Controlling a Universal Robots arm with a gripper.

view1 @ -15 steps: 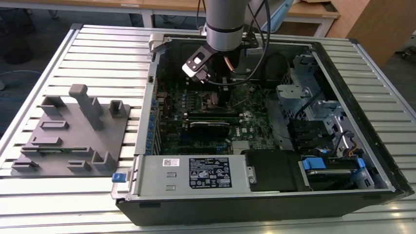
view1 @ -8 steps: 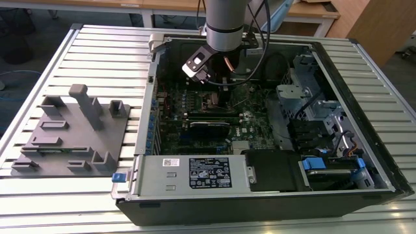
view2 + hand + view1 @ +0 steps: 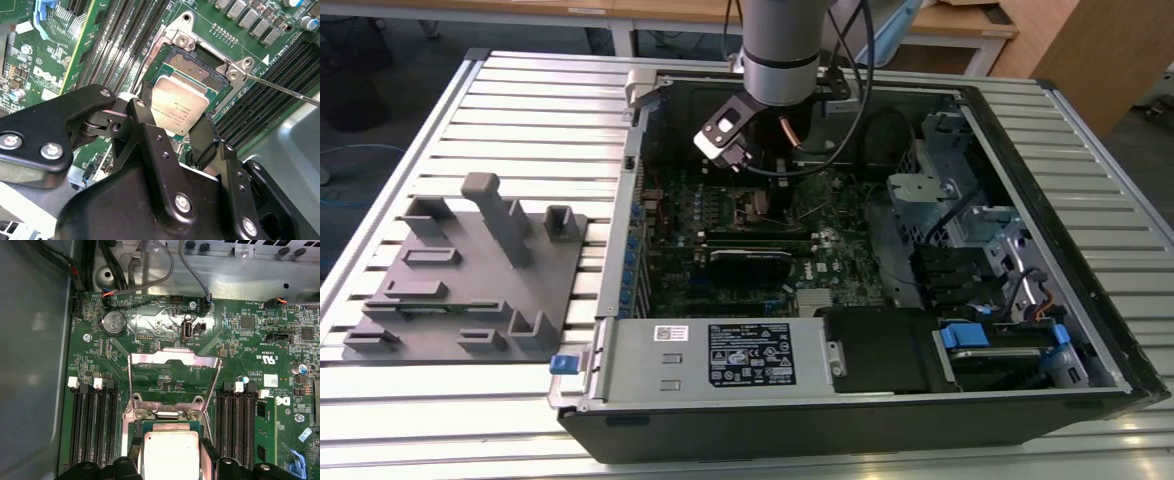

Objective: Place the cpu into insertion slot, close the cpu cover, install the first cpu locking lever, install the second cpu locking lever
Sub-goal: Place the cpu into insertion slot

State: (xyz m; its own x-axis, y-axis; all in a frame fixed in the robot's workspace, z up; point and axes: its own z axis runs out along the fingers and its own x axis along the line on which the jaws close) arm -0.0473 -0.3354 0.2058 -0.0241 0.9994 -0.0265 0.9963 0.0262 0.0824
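cpu (image 3: 181,102) | clenched in claw (image 3: 174,119) | over insertion slot (image 3: 197,67) | cpu cover (image 3: 175,359) swung open | memory slots (image 3: 127,35) flanking

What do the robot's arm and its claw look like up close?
The arm is a smooth silver-grey tube with a dark ring near its end, and black cables loop alongside it. The gripper is matte black, built of angular linked plates fastened with silver screws.
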